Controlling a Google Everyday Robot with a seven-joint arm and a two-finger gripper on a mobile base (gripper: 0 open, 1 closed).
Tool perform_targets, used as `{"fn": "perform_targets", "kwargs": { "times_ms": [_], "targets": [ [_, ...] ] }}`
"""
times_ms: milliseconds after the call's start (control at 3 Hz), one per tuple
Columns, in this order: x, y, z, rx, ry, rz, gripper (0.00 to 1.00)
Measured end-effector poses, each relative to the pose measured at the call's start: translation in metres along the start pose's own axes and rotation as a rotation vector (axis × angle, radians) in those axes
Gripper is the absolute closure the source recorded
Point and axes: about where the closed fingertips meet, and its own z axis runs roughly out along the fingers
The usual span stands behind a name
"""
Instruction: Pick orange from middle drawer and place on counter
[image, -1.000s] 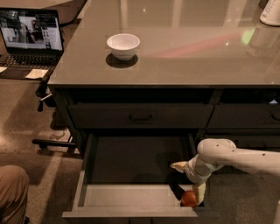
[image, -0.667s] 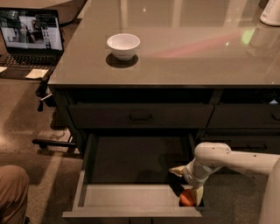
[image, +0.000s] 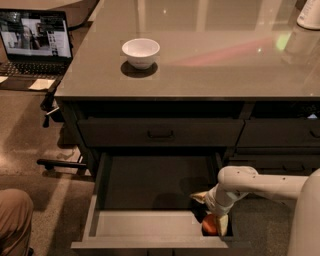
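— Glossy grey-brown counter (image: 215, 65) fills the top of the view, streaked with light, over dark cabinetry. What sits at the far left?

— Off the counter's left end there is an open laptop (image: 35, 37) with a lit screen, and a pale slip of paper (image: 42, 84) just below its keyboard. In the bottom left corner is a knee in brown trousers (image: 12, 220).

— And on the counter itself?

— A white bowl (image: 141, 51) stands upright toward the left end, near the front edge.

— Below that?

— A shut drawer front (image: 160, 132) with a dark bar handle sits right under the counter edge. Beneath it the middle drawer (image: 150, 185) stands wide open, showing its dark floor and lighter grey inner walls.

— Where is the orange?

— The orange (image: 210, 226) lies in the drawer's front right corner, against the front wall.

— And the gripper?

— The gripper (image: 214, 219) is down inside that same corner, right at the orange. Whether it clasps the fruit or merely stands around it, I cannot tell.

— Further right?

— The white arm (image: 265, 185) runs from the gripper over the drawer's right wall to the right edge of the view. Above it is a narrower drawer front (image: 277, 135), shut. In the top right corner a white object (image: 310, 15) stands on the counter, cut off by the edge.
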Motion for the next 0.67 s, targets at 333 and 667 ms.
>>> {"fn": "perform_targets", "kwargs": {
  "times_ms": [333,667],
  "targets": [
    [0.0001,-0.0026,0.0053,0.010,0.012,0.031,0.18],
    [-0.0007,-0.0032,0.0030,0.012,0.014,0.035,0.42]
  ]
}}
